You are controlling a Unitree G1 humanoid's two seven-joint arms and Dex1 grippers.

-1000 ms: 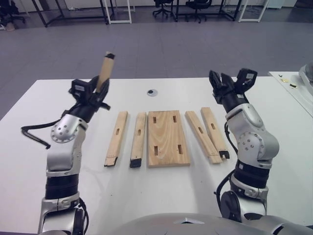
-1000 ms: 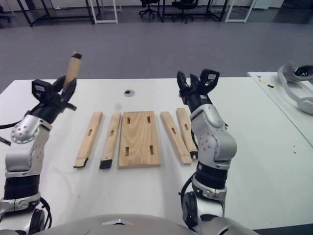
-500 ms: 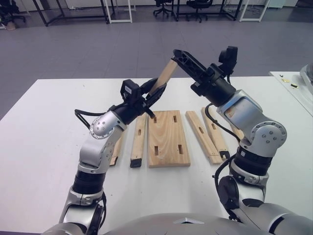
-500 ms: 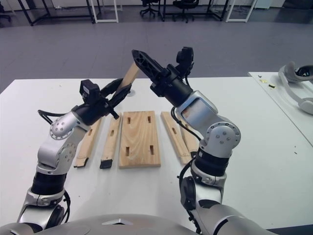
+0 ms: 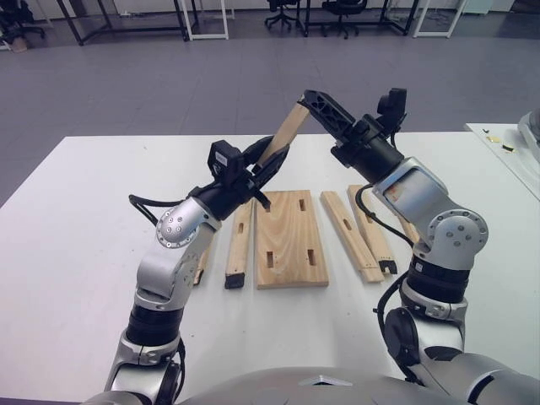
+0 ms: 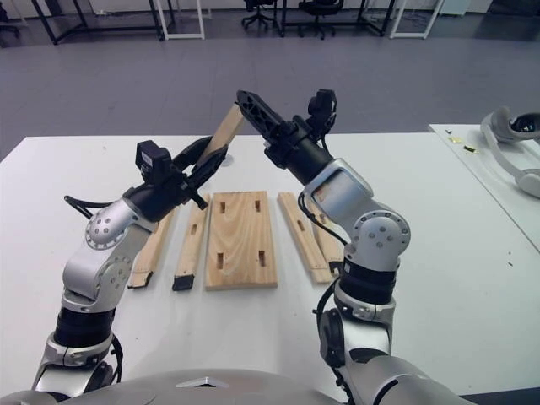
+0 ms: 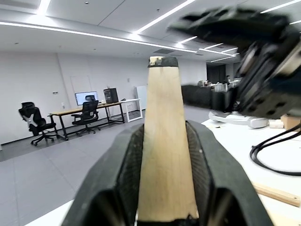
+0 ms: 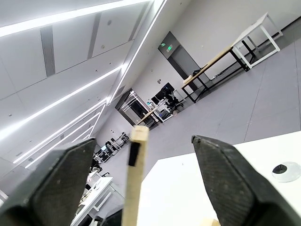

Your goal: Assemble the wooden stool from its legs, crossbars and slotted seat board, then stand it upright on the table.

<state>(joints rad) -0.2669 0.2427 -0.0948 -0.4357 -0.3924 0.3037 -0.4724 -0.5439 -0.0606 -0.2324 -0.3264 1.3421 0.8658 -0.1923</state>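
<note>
My left gripper (image 5: 263, 163) is shut on the lower part of a wooden crossbar (image 5: 285, 133), which slants up and to the right above the far end of the slotted seat board (image 5: 289, 236). The crossbar's dark-tipped upper end stands between the spread fingers of my right gripper (image 5: 314, 101), which is open; its pads (image 8: 221, 183) stay clear of the wood (image 8: 135, 174). In the left wrist view the crossbar (image 7: 165, 160) runs straight out between the shut fingers (image 7: 123, 165). Flat on the table lie two slotted pieces (image 5: 239, 240) left of the board and two (image 5: 350, 234) right of it.
The white table (image 5: 67, 245) has bare room to the left and in front of the board. A second white table (image 6: 494, 169) at the right carries a white headset (image 6: 516, 135). Beyond the far edge is open grey floor with desks and chairs.
Over the second, my left arm swung the crossbar from the far left to above the board, and my right arm reached across to its top end. Since half a second ago, only slight shifts.
</note>
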